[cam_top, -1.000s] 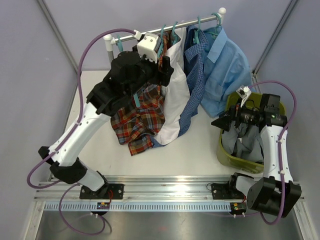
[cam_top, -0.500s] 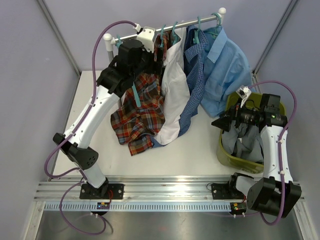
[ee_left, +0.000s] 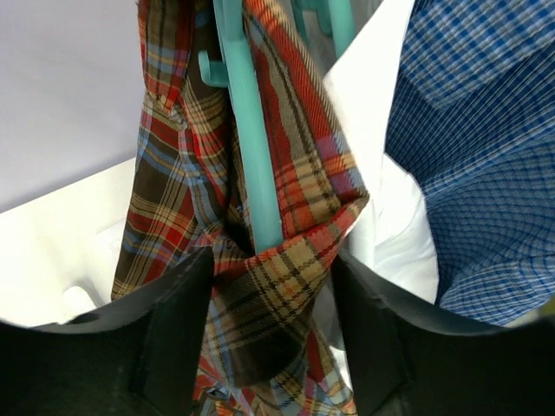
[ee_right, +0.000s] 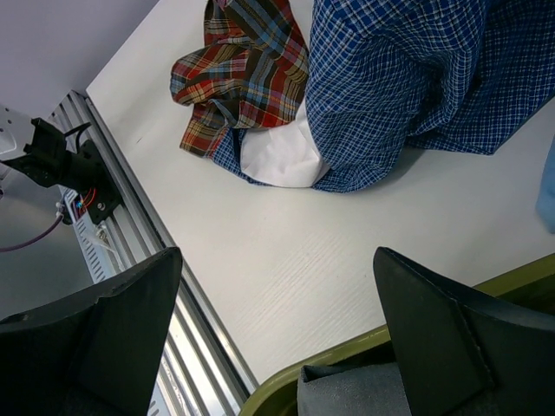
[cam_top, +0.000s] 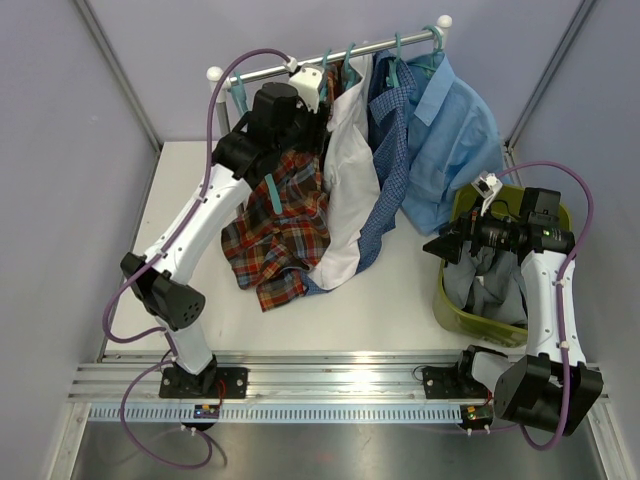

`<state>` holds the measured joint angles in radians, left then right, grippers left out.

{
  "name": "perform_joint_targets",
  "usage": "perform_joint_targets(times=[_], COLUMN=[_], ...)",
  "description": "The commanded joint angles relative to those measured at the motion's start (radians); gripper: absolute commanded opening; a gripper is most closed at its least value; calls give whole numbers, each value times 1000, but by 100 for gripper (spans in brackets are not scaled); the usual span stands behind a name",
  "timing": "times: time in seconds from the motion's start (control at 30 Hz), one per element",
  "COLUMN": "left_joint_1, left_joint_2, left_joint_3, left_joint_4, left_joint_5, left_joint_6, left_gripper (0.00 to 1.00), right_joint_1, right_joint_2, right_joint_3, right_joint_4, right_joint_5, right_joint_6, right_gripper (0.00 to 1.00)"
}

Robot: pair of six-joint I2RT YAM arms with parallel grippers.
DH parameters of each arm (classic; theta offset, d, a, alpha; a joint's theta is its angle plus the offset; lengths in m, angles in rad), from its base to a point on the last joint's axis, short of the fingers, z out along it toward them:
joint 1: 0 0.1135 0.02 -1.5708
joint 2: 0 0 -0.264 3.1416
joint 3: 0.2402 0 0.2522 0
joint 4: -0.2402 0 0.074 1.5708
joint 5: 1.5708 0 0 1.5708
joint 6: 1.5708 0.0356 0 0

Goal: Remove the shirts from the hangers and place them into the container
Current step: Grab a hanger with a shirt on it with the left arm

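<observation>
Now: left gripper (ee_left: 273, 260) being held up at rail (cam_top: 365, 47), jaws part-way apart, straddling bunched plaid shirt (ee_left: 290, 217) and hanger (ee_left: 251, 147); cloth touching both fingers, but real pinch cannot be told. Plaid tail being draped onto table (cam_top: 390, 300). White shirt (cam_top: 345, 190), check shirt (cam_top: 385, 170), light-blue shirt (cam_top: 450, 150) being hung on rail. Right gripper (ee_right: 277, 256) being held wide apart, empty, by rim of basket (cam_top: 447, 300); grey shirt (cam_top: 490, 285) lying inside
</observation>
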<state>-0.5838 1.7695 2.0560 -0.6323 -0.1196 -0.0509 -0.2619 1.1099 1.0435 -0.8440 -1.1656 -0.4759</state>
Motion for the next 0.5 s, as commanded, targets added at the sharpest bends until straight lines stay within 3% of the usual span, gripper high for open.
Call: perform_joint_targets(times=[0.0,0.13,0.23,0.37,0.47], left_joint_1=[6,9,10,10,10], left_joint_2=[-10,-19,-18,-27,-54], left_joint_3=[-25,-56,-60,-63,-76], left_joint_4=[60,80,80,95,135], left_joint_5=[8,-9,-8,12,17], left_joint_6=[45,68,80,109,135], left_gripper=[53,29,22,0,0], right_joint_1=[3,1,1,-2,-5], right_joint_2=[-7,-5,-7,-10,-9], right_joint_3=[21,23,23,23,23], right_joint_4=[-9,-13,-15,-17,-21], right_joint_5=[4,3,1,0,-2], right_joint_6=[-20,-23,-26,-27,-29], right_gripper=[99,99,99,99,99])
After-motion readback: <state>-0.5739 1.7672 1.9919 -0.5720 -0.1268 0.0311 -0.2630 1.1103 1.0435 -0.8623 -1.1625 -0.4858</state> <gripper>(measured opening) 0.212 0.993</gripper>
